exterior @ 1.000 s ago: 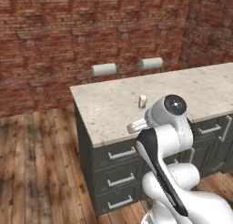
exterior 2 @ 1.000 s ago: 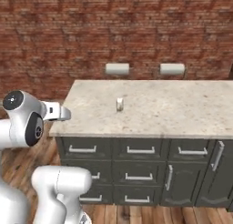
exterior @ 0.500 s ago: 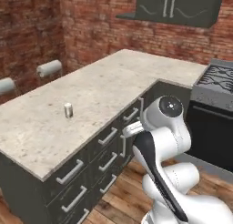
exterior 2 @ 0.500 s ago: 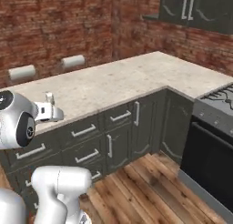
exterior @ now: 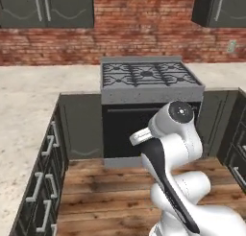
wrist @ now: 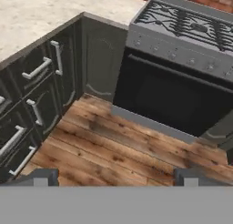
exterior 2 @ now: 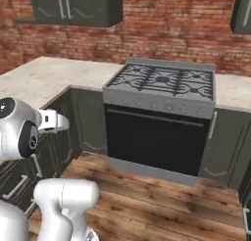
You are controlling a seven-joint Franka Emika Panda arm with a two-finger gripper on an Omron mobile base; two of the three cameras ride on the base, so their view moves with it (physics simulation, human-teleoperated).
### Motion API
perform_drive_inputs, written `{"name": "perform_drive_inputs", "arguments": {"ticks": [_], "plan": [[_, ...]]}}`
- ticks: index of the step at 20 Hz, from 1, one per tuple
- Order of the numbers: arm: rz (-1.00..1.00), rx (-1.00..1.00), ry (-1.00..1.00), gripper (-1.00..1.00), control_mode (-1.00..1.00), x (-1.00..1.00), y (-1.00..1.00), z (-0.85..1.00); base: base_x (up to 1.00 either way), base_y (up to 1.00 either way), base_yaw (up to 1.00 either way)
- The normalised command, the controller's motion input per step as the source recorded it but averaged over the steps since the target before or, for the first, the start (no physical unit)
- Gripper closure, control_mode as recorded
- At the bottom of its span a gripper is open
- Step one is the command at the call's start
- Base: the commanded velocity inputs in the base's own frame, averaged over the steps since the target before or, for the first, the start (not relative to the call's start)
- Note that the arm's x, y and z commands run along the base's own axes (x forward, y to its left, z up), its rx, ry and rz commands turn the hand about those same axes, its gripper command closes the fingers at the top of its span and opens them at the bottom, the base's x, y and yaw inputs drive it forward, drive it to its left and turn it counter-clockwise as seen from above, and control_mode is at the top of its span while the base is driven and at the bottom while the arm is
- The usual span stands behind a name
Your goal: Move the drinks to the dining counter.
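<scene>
Facing the stove, you have bare wood floor ahead, hemmed by dark drawers to the left and the oven door beyond. Your gripper hangs wide open, empty. No drinks are visible from here.

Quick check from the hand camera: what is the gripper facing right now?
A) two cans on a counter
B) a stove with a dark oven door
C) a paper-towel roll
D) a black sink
B: the hand view looks past the open gripper at the stove, its dark oven door above the wooden floor.
</scene>
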Motion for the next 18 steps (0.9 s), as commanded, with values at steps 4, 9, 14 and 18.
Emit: {"name": "perform_drive_inputs", "arguments": {"ticks": [4,9,14,18], "plan": [[0.00,0.00,0.00,-1.00,1.00,0.00,0.00,0.00,0.00,0.11,-1.00],[0.00,0.00,0.00,-1.00,1.00,0.00,0.00,0.00,0.00,0.06,-1.00],[0.00,0.00,0.00,-1.00,1.00,0.00,0.00,0.00,-0.03,0.06,-1.00],[0.00,0.00,0.00,-1.00,1.00,0.00,0.00,0.00,-0.42,0.05,-0.95]]}}
